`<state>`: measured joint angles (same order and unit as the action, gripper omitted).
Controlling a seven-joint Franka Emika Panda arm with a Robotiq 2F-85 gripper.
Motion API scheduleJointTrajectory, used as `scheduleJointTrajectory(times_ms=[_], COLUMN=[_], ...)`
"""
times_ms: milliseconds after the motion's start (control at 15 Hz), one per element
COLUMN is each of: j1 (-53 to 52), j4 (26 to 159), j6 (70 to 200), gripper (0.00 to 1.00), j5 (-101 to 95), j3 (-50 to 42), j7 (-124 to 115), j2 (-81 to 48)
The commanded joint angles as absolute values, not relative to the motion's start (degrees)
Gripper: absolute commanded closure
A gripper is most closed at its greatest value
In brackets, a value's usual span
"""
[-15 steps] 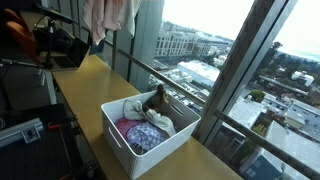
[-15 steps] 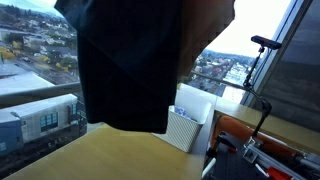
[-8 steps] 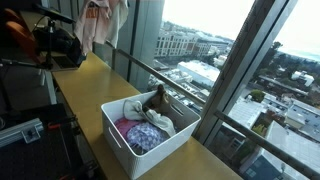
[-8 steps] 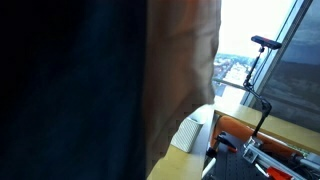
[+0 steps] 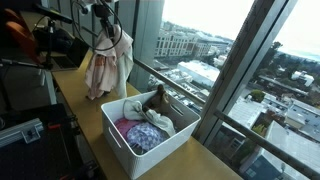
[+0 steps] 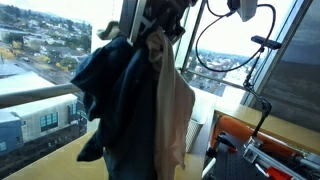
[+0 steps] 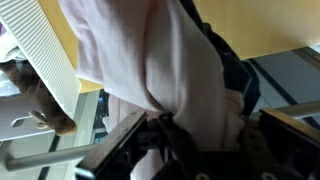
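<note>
Clothes (image 5: 108, 68) pinched at one bunched spot by clenched jaws of gripper (image 5: 103, 16), so hanging loose straight below. Basket (image 5: 118, 142) lower than jaws, just beside the hanging clothes.

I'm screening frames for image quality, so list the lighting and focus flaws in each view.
In an exterior view, the sky through the window is blown out to white while the indoor side is dim. In an exterior view, the hanging garment is backlit, its dark folds nearly a silhouette. In the wrist view, the garment fills the middle of the frame, close and soft, and the gripper clamping it lies in shadow.
</note>
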<state>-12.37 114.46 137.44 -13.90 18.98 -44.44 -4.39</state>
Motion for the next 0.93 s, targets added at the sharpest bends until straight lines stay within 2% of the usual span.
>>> scheduleJointTrajectory(times_ms=[0,133,200,267,400,733,867], j1=[-14.2,-14.4,-14.3,-14.1,-13.4,-11.1,-9.5], j4=[120.6,122.6,123.4,123.9,124.5,123.0,122.1], j6=[140.2,142.0,142.6,142.9,142.9,141.0,140.7], gripper=[0.94,0.94,0.82,0.50,0.43,0.07,0.00], j5=[-10.2,-9.8,-9.8,-9.4,-8.8,-8.1,-10.1], j3=[17.0,16.6,16.3,16.0,14.8,11.2,10.0], j7=[-44.2,-44.1,-44.2,-43.6,-42.6,-40.4,-40.1], j2=[-4.2,-5.2,-5.4,-5.5,-4.5,1.9,2.9])
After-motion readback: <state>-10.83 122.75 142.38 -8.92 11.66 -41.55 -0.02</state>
